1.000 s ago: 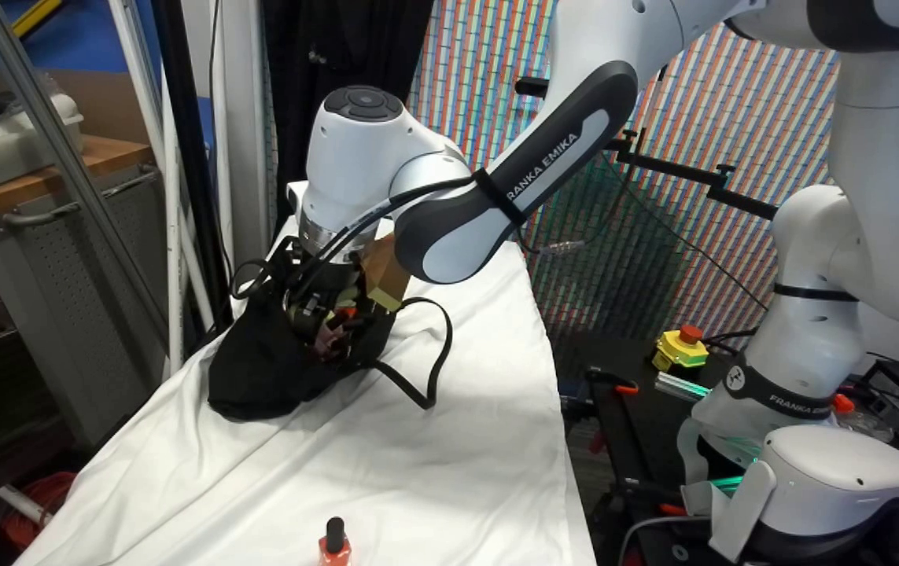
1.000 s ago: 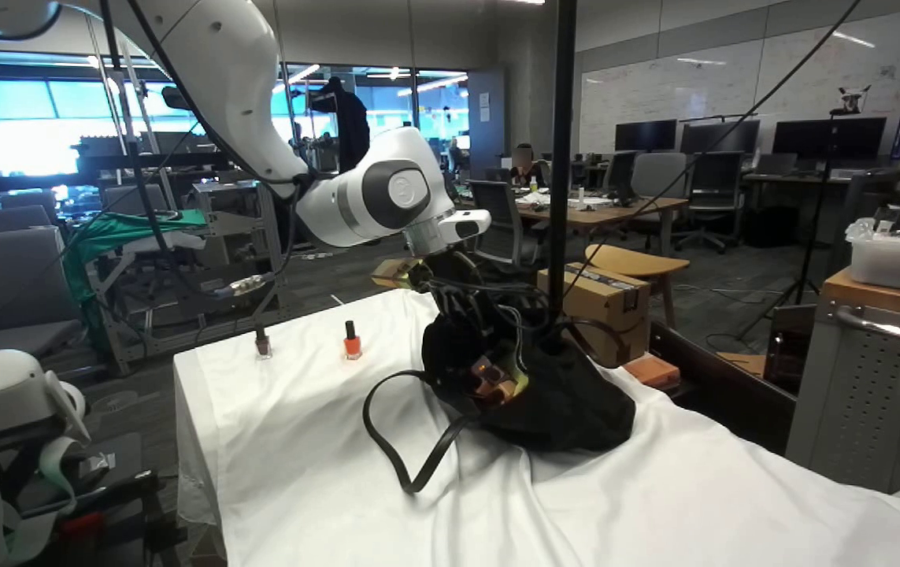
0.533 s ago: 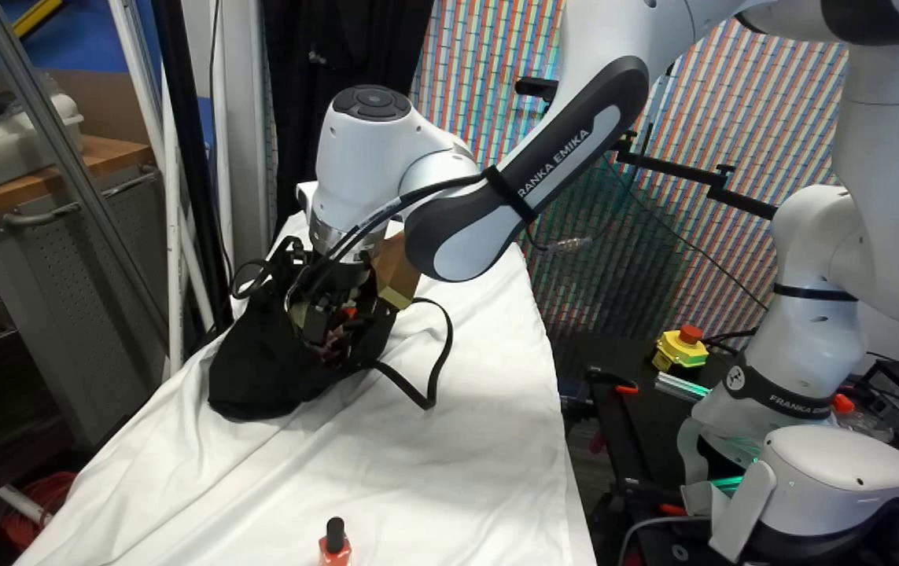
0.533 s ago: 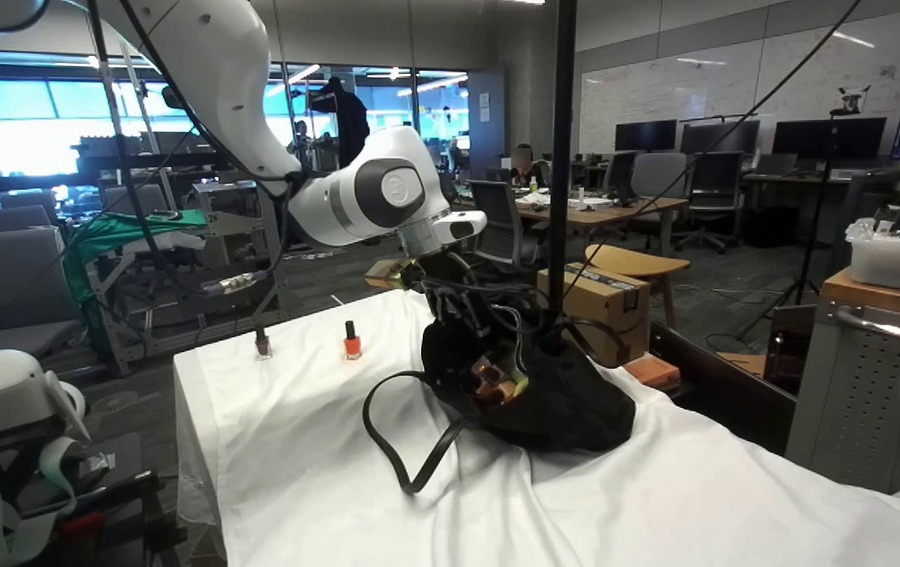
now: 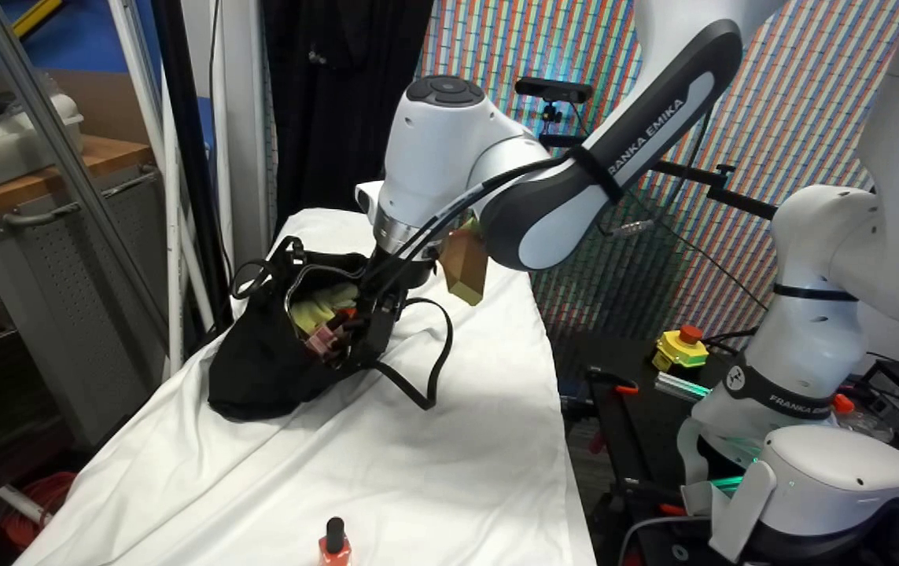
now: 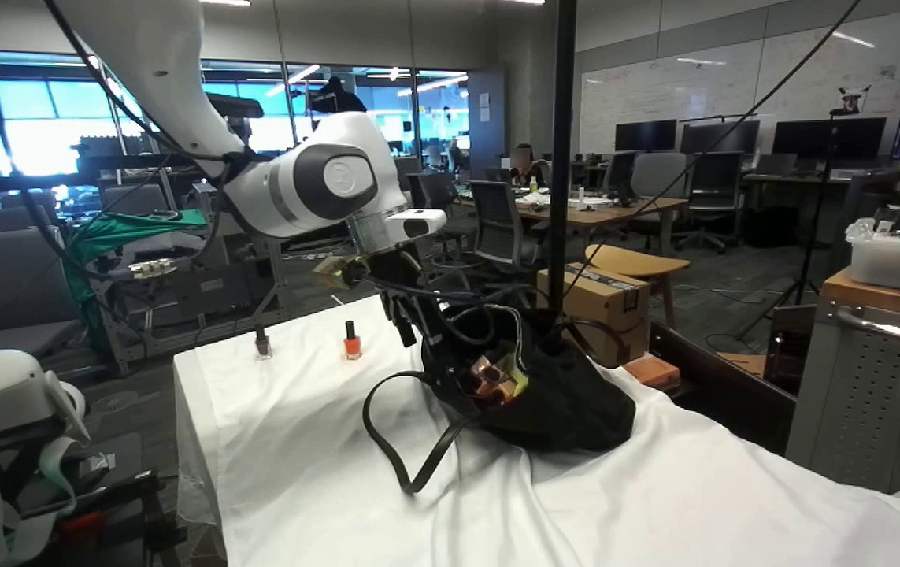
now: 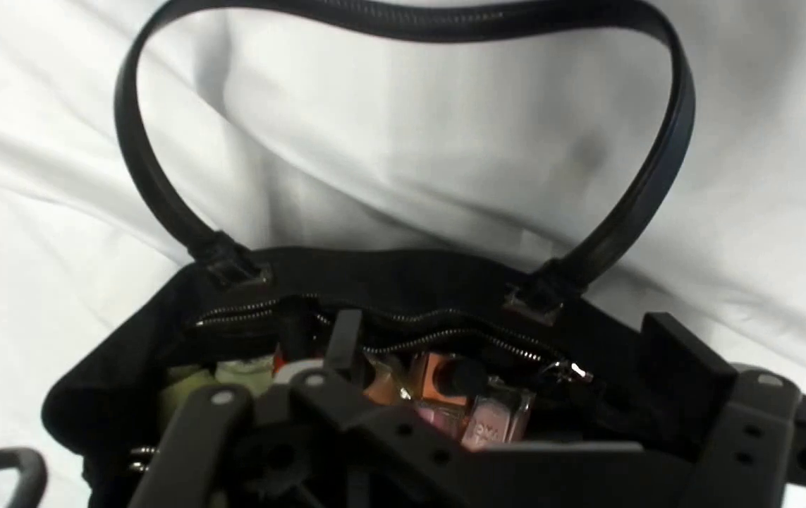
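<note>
Gripper | spread wide | at black bag, near small bottles inside | contact unclear

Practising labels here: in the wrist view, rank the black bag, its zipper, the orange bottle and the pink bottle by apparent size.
1. Black bag
2. Zipper
3. Orange bottle, pink bottle: alike; pink partly hidden, so unranked.

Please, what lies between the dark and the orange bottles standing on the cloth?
In an exterior view, only white cloth lies between the dark bottle and the orange bottle.
</note>
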